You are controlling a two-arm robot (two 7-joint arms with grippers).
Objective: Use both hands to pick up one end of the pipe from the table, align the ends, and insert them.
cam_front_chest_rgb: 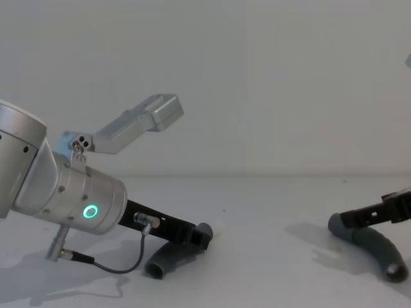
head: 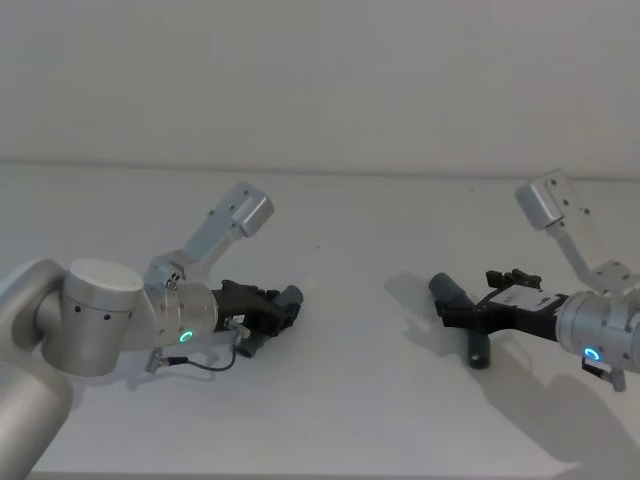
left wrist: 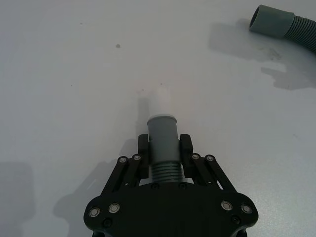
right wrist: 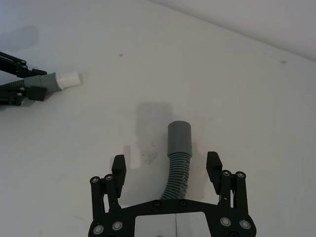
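Table (head: 350,230): left pincer (left wrist: 164,143) clamps white-tipped hose (left wrist: 163,131) (plain hose (right wrist: 179,148) inside spread right pincer (right wrist: 166,162)).

Open counter (head: 350,325) is noted between the white-tipped cuff (left wrist: 161,103) and the plain grey cuff (right wrist: 179,136), well apart; a straight path is left there. Jaws of the left gripper (left wrist: 164,146) are closed on the left hose piece (cam_front_chest_rgb: 170,256). Gaps are seen either side of the right hose piece (right wrist: 178,177) inside the spread jaws of the right gripper (right wrist: 166,163).

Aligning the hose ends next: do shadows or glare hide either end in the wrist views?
Left wrist view: the white tip ahead of the left gripper barely stands out from the white table; faint shadow beside it. Right wrist view: the grey cuff ahead of the open right gripper contrasts well. No glare.
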